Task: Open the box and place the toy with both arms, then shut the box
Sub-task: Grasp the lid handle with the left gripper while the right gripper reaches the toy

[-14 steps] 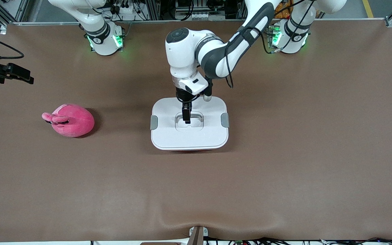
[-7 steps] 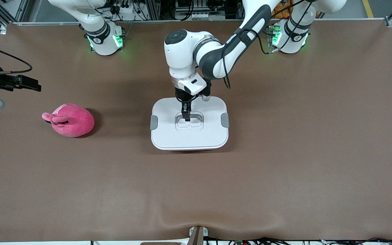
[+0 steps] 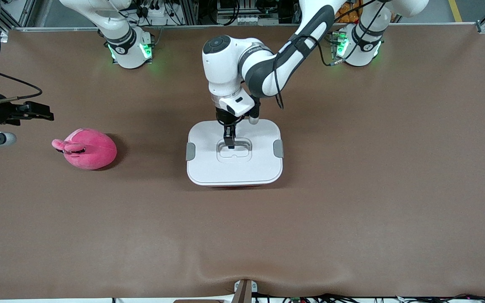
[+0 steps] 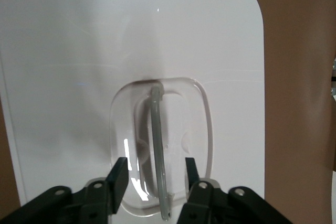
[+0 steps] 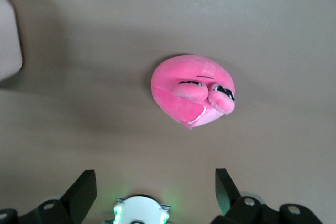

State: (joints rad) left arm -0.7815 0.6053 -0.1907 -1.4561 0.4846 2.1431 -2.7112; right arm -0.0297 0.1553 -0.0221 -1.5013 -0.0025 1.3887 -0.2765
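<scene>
Your left gripper [image 4: 154,174] jaws have narrowed around, not yet clamped, the white-lidded pink plastic box's [image 3: 209,166] grey handle [image 4: 157,145]; lift pending. Right gripper [image 5: 155,187], jaws wide and empty, has advanced over the table toward the hot-pink egg-shaped plush toy [image 3: 86,149].

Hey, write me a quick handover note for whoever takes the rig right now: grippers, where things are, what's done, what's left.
Left gripper: down in the lid's recess, fingers either side of the handle, a gap showing on both sides.
Right gripper: open, in the air above the table near the toy.
Box: mid-table, lid on.
Toy: on the table toward the right arm's end, beside the box.
Done: nothing visible yet.
Left: lift lid, put toy in, close box.
</scene>
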